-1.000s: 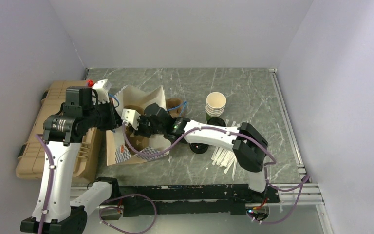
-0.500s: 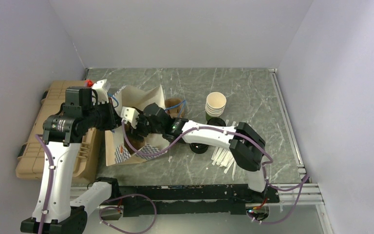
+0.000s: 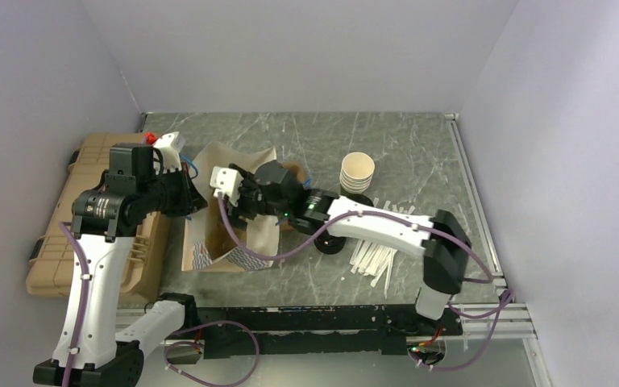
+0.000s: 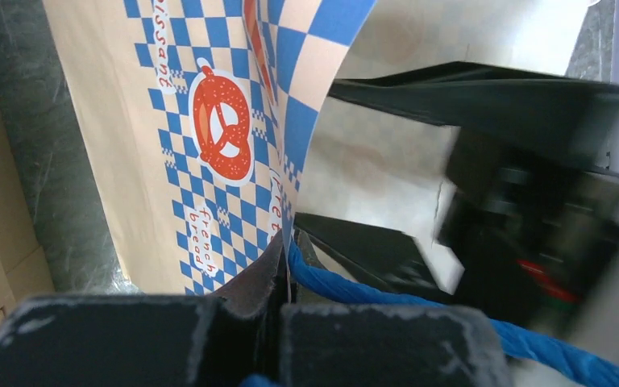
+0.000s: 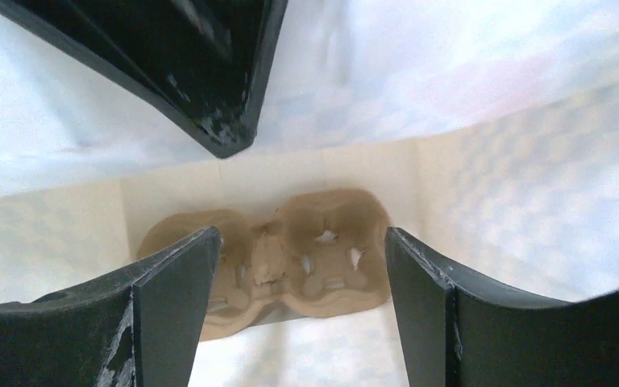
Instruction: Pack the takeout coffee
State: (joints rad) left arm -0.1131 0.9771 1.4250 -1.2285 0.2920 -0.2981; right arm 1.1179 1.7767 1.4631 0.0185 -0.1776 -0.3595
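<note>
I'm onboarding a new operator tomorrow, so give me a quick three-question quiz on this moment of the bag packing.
1. True or false: the right gripper is shut on a cup.
2. What lies at the bottom of the paper bag in the right wrist view? A) napkins B) a pulp cup carrier C) a sandwich
3. Fill in: the bag's rim is pinched by the ___ gripper.
Key: 1 false, it is open and holds nothing; 2 B; 3 left gripper.
</note>
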